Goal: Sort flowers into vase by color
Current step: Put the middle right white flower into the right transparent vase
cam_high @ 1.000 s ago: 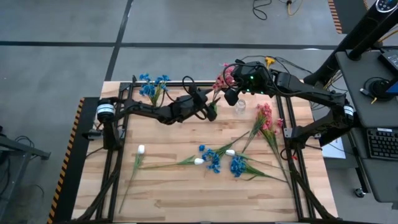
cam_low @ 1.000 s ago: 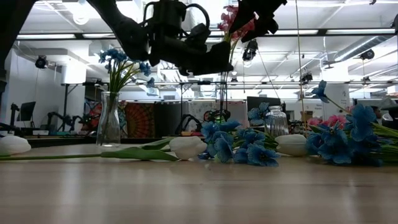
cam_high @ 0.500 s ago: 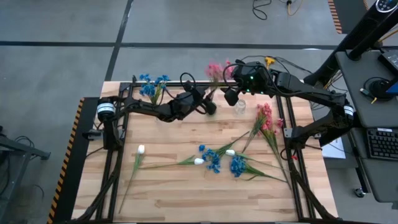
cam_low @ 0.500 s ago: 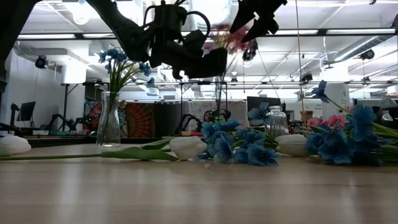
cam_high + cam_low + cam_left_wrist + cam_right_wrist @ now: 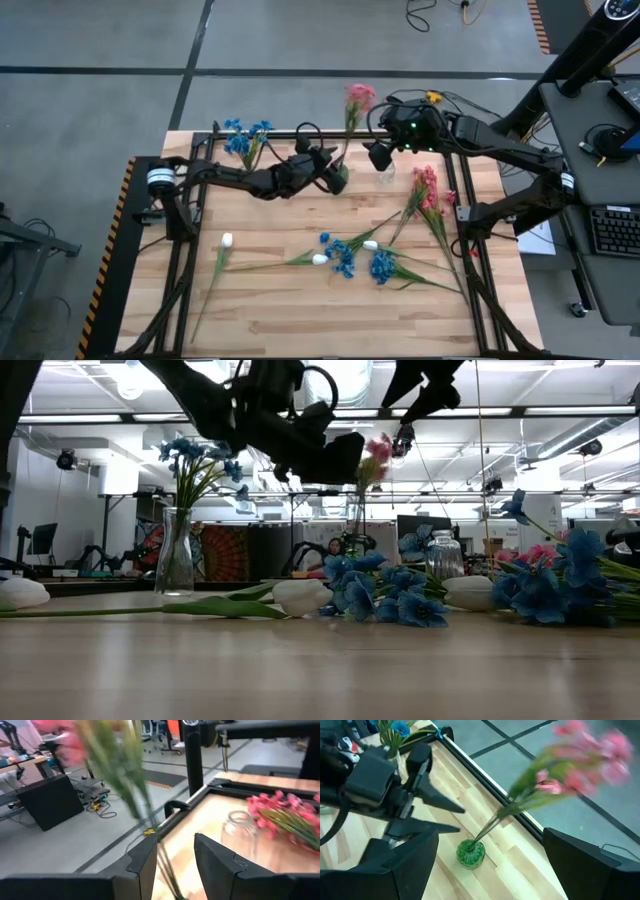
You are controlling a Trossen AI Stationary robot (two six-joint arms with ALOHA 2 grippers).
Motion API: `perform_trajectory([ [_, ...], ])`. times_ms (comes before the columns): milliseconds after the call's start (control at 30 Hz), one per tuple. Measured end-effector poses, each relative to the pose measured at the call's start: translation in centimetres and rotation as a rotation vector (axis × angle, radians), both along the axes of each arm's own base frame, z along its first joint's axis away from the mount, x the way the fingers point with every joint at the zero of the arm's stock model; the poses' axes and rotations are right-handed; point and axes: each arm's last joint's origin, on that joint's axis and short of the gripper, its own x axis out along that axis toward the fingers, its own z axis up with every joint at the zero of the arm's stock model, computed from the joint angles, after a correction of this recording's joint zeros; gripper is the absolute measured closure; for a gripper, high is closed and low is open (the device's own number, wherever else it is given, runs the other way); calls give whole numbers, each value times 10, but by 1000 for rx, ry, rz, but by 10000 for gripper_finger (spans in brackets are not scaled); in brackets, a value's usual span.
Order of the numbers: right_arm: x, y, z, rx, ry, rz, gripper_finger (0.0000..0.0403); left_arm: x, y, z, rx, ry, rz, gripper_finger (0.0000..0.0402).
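Observation:
A pink sprig [image 5: 357, 98] stands with its stem in a small green vase [image 5: 470, 854] near the table's far edge and leans over that edge, its blossoms [image 5: 580, 767] blurred. My left gripper [image 5: 336, 172] is partly closed at the vase, its fingers on either side of the stem [image 5: 165, 865]. My right gripper [image 5: 378, 155] hangs open just right of it, above a clear jar [image 5: 386, 172], and holds nothing. Blue flowers [image 5: 243, 143] stand in a glass vase [image 5: 177, 552] at the far left. More pink [image 5: 428, 195], blue [image 5: 345, 256] and white [image 5: 227, 241] sprigs lie flat on the table. My left gripper is partly closed around the lower part of the pink sprig's stem [image 5: 161, 851], coming at it from the table's left, across the stem. The stem runs close along one finger; I cannot tell whether it touches. The sprig stands in the green vase.
A black frame rail [image 5: 280, 133] runs along the far edge behind both vases. The loose sprigs cover the middle and right of the table; a second blue bunch [image 5: 382, 266] lies near the middle. The near strip of wood [image 5: 300, 320] is bare.
The pink sprig's head has dropped lower and swung away from my right gripper toward the far edge, and it is blurred in motion. Its stem foot has stayed at the green vase. My right gripper has drawn back slightly toward the table's right.

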Motion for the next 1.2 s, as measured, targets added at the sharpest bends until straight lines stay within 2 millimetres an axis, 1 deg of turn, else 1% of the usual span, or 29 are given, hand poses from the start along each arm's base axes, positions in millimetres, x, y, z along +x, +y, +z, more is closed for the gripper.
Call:
perform_trajectory([
  [167, -10, 4, 7, 4, -29, -8, 53, -8, -20, 17, 4, 41, -48, 288],
  [267, -15, 9, 8, 28, -18, -10, 53, -15, -34, 28, 10, 79, -88, 288],
  [433, -18, 22, -2, 111, 71, -11, 53, -31, -62, 47, 6, 129, -157, 288],
  [567, -20, 36, -12, 191, 172, -12, 53, -48, -88, 58, -8, 192, -217, 288],
  [700, -22, 53, -26, 246, 267, 3, 53, -69, -115, 66, -43, 247, -290, 288],
  [833, -24, 70, -44, 263, 372, 48, 53, -91, -140, 68, -80, 294, -360, 288],
  [1033, -27, 97, -84, 335, 528, 164, 55, -122, -173, 67, -115, 339, -564, 287],
  [1133, -30, 108, -102, 384, 580, 150, 61, -135, -187, 64, -134, 369, -670, 287],
  [1200, -34, 114, -115, 423, 616, 131, 65, -140, -194, 62, -144, 400, -702, 287],
])
